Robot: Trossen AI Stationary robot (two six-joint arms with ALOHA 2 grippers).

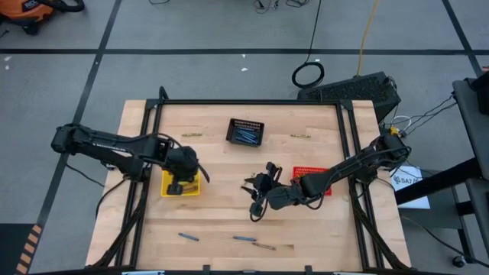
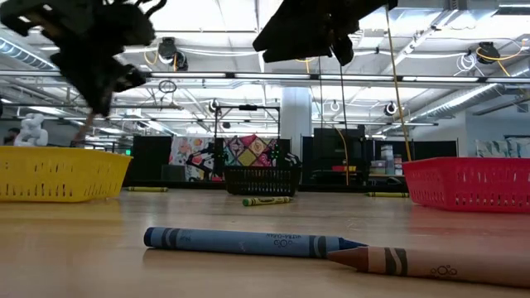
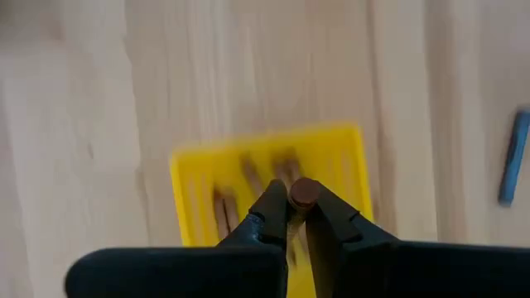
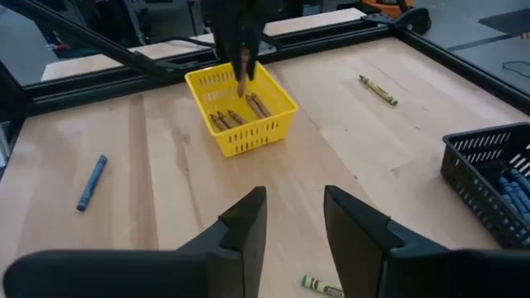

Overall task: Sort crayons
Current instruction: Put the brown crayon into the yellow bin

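My left gripper [image 1: 183, 182] hangs over the yellow basket [image 1: 181, 186], shut on a tan-brown crayon [image 4: 241, 84]. Several brown crayons [image 4: 236, 114] lie in that basket. My right gripper [image 4: 294, 222] is open and empty above the table's middle, over an olive crayon [image 4: 321, 285]. The black basket [image 1: 245, 131] holds blue crayons. The red basket [image 1: 313, 171] is partly hidden by my right arm. Loose on the table lie two blue crayons [image 1: 189, 237] [image 1: 243, 238] and a brown crayon [image 1: 265, 246] near the front, and two olive crayons [image 1: 191, 135] [image 1: 300, 137] at the back. My left gripper pinches the tan-brown crayon between its two fingertips [image 3: 269, 207], coming from above and pointing down. The crayon lies along the fingers, and its lower end [image 3: 304, 192] sticks out past the tips. It hangs clear above the yellow basket [image 3: 265, 157].
A black frame [image 1: 252, 102] runs round the wooden table. Bare wood lies between the baskets and along the front. In the low view a blue crayon [image 2: 248, 242] and a brown crayon [image 2: 439, 263] lie close to the camera.
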